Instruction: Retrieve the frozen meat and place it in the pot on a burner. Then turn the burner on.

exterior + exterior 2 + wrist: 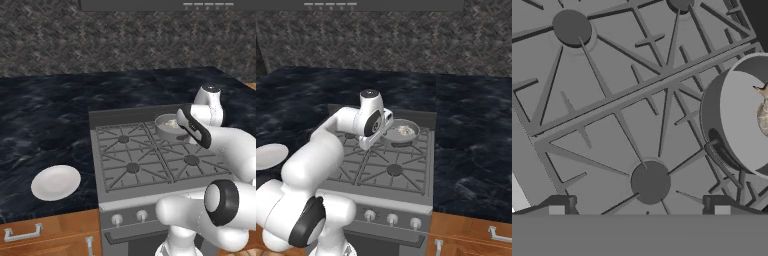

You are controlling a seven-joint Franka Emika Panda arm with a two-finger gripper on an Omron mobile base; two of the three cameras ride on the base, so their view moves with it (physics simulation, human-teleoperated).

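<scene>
The pot (401, 132) stands on the back right burner of the stove (150, 155), its rim level, with the frozen meat (403, 130) lying inside it as a pale speckled lump. In the left base view the pot (169, 126) is half hidden behind the arm, the meat (171, 123) just showing over the near rim.

The tool (639, 209) hangs over the grate (627, 100) in the middle of the stove, pointing down. Its two dark fingertips (558, 206) stand wide apart at the bottom of the hand view, with nothing between them but grate bars and a burner head (650, 182). It holds nothing.

Seen from the hand, the pot (739, 117) lies off to one side of the tool, near but apart from it, cut by the picture's edge; a sliver of the meat (763, 116) shows at that edge. From the right base view the wrist sits just beside the pot, on its left, slightly above rim height.

A white plate (55, 182) lies on the dark marbled worktop (45, 115) left of the stove, well apart from the pot. Silver knobs (392, 219) line the stove's front panel.
</scene>
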